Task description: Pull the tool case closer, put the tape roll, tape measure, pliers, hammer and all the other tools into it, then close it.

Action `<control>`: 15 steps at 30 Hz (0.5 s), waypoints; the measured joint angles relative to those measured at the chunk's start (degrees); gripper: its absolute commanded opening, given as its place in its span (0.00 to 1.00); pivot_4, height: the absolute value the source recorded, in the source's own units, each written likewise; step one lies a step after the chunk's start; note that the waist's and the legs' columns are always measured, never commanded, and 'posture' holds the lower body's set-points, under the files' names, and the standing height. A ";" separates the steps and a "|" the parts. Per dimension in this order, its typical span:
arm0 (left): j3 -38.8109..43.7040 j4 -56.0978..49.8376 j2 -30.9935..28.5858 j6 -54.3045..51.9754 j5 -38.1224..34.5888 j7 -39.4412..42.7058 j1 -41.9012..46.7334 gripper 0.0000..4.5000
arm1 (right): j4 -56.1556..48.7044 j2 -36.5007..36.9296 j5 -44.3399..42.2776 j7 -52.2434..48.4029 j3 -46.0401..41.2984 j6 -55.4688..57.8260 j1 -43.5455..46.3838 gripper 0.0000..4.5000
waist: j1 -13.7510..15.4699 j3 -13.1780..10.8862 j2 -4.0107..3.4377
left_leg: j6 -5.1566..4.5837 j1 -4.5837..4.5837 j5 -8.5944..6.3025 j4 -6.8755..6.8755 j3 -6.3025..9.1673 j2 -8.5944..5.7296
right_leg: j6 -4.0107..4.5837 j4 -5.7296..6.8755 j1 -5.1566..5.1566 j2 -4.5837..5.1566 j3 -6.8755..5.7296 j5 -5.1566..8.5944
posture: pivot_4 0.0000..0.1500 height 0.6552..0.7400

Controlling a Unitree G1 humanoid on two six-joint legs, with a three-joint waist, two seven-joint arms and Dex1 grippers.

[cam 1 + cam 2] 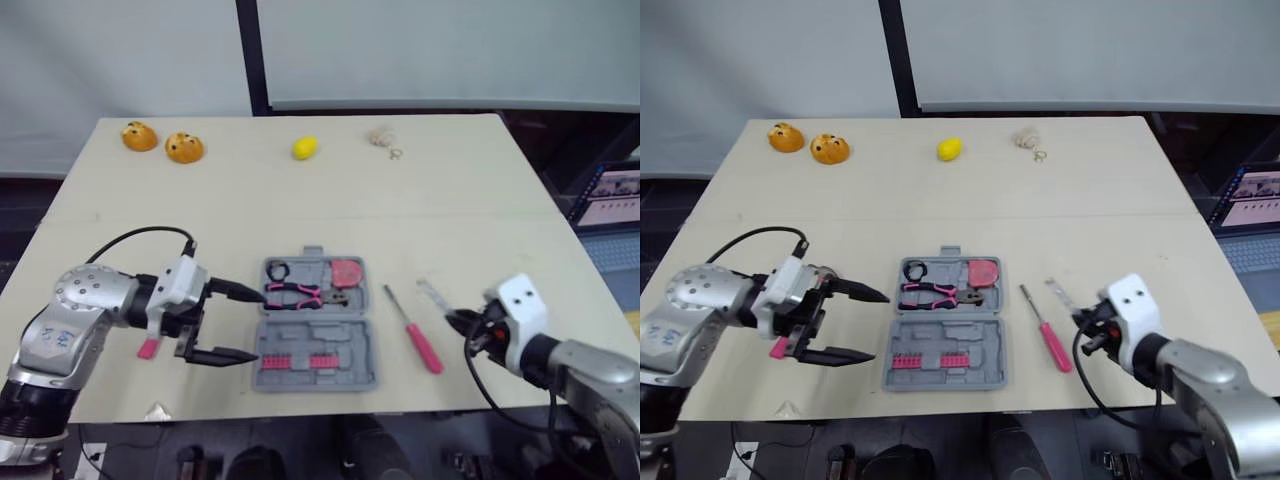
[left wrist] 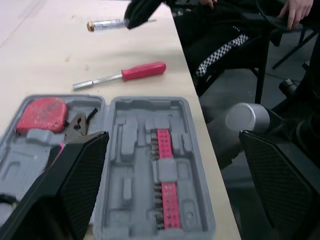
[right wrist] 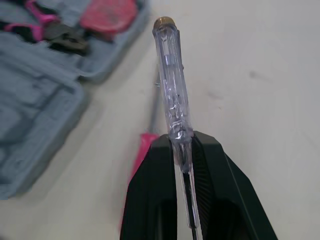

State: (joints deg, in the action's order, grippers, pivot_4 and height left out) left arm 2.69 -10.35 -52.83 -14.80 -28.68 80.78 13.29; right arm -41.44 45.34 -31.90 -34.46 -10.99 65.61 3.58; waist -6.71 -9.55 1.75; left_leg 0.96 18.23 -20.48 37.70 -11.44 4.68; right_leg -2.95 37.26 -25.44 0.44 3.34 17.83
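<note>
The grey tool case (image 1: 365, 345) lies open in the middle of the table's near half. Its far half holds pink-handled pliers (image 1: 295, 293), a red tape measure (image 1: 347, 272) and a small black tape roll (image 1: 277, 269). Pink bits (image 2: 164, 150) sit in its near half. My left gripper (image 1: 225, 322) is open at the case's left edge, one finger over the pliers' handles and one beside the near half. A red screwdriver (image 1: 418, 338) lies on the table right of the case. My right gripper (image 3: 182, 150) is shut on a clear-handled tester screwdriver (image 3: 171, 85), right of the red one.
Two orange buns (image 1: 139, 135) (image 1: 184, 147), a lemon (image 1: 305, 147) and a small beige object (image 1: 380, 136) sit along the far edge. A pink item (image 1: 148, 348) lies under my left arm. A seated person's hand (image 2: 297, 10) shows beyond the table's edge. A screen (image 1: 612, 195) stands off to the right.
</note>
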 measured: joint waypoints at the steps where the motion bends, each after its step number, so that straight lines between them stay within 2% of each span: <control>1: 0.21 0.79 -0.83 1.45 0.87 0.80 -0.58 1.00 | -0.44 2.93 -1.56 -2.04 2.61 1.75 3.74 0.00 | 0.05 -0.01 -0.01 | -0.04 0.02 0.02 -0.07 0.03 0.00 | 0.01 -0.08 0.00 0.00 -0.04 0.01 | 1.00 1.00; 3: 0.47 4.05 -2.10 4.54 2.74 2.11 -0.84 1.00 | -0.41 7.94 -3.11 -5.74 9.38 4.09 11.55 0.00 | 0.16 0.00 -0.01 | -0.07 0.03 0.05 -0.18 0.06 0.01 | 0.06 -0.23 -0.03 0.01 -0.09 0.03 | 1.00 1.00; 5: 0.69 6.96 -2.50 7.13 4.31 3.09 -0.78 1.00 | 1.02 8.42 -3.47 -7.41 16.19 6.12 18.73 0.00 | 0.31 0.03 0.04 | -0.08 0.07 0.08 -0.34 0.09 0.00 | 0.07 -0.38 -0.04 0.03 -0.14 0.01 | 1.00 1.00; 15: -1.38 13.54 -2.18 14.32 8.47 4.65 1.11 1.00 | 16.56 -8.92 -0.96 -7.06 40.36 14.68 46.11 0.00 | 0.13 0.05 0.02 | -0.19 0.60 -0.01 -0.17 -0.16 0.05 | 0.01 -0.24 -0.67 0.08 -0.17 -0.01 | 1.00 1.00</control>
State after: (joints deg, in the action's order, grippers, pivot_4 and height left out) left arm 1.31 3.19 -55.01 -0.48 -20.21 85.43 14.40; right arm -24.89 36.41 -32.86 -41.52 29.37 80.29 49.70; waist -6.58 -9.51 1.77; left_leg 0.77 18.83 -20.49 37.54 -11.60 4.73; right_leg -2.94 37.02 -26.11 0.52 3.18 17.81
